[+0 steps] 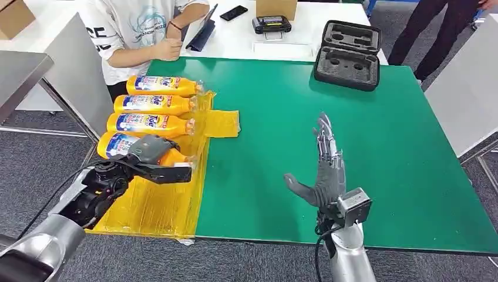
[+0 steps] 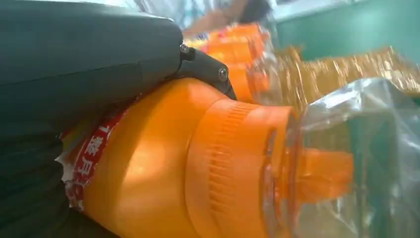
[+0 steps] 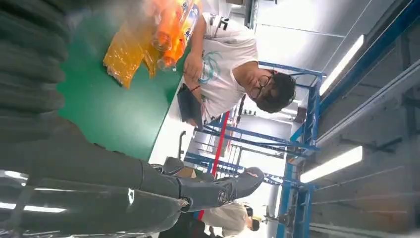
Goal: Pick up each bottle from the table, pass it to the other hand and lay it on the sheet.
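Bright even overhead light, wrist views blurred close up

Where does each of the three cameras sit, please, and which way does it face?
Head view: high on the body, looking down at the green table; both silver arms show.
Left wrist view: behind the left robot hand, facing the orange plastic bottle it holds.
Right wrist view: behind the open right robot hand, turned, facing a seated person.
Shared: the crinkled yellow plastic sheet shows in all.
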Available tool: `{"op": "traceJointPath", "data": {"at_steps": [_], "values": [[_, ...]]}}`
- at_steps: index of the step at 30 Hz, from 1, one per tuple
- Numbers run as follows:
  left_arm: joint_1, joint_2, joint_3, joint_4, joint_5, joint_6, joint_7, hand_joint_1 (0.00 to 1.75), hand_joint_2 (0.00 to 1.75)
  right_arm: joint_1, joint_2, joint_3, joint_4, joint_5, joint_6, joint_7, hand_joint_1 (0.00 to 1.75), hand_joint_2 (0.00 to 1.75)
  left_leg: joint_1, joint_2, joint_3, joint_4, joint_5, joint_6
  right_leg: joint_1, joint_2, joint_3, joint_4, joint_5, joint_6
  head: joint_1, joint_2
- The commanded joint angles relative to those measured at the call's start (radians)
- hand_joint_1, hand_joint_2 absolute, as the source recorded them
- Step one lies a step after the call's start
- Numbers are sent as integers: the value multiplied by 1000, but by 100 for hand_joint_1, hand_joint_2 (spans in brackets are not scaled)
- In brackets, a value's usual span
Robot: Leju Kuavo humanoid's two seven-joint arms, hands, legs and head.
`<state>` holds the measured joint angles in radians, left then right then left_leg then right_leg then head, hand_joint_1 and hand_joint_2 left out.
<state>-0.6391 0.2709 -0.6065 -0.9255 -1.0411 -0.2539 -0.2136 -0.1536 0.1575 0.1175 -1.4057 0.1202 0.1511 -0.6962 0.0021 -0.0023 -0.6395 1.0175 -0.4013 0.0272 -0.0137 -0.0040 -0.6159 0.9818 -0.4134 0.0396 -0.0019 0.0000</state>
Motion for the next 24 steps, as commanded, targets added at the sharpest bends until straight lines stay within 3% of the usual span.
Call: {"op": "traceJointPath", "data": {"at_steps": [1, 5, 6, 11, 24], "values": [[-130, 95, -139, 90, 138, -134, -45, 175, 175, -45, -25, 13, 65, 6, -33, -2, 0, 175, 1, 1, 3, 1, -2, -1, 2, 1, 3, 0, -1, -2, 0, 0], [-118, 94, -138, 115, 158, -127, -34, 175, 175, -50, -25, 29, 92, 8, -47, -2, 0, 175, 2, 3, 10, 0, -4, -3, 2, 4, 9, -1, -3, -3, 0, 0], [-115, 90, -139, 124, 159, -125, -29, 175, 175, -50, -24, 32, 97, 11, -49, -2, 0, 175, 1, 2, 5, 0, -2, -1, 1, 1, 4, 0, -1, -2, -1, 0], [-99, 78, -133, 168, 165, -100, -14, 175, 175, -38, -22, 38, 100, 11, -59, -2, 0, 175, 2, 2, 8, -1, -3, -2, 2, 1, 8, -1, -3, -2, 0, 0], [-137, -27, -152, 367, 148, -50, 5, 175, 175, -47, -23, 35, 140, 30, -74, -2, 0, 175, 1, -2, 5, -1, -2, -1, 1, -2, 7, -1, -2, -2, 0, 0]]}}
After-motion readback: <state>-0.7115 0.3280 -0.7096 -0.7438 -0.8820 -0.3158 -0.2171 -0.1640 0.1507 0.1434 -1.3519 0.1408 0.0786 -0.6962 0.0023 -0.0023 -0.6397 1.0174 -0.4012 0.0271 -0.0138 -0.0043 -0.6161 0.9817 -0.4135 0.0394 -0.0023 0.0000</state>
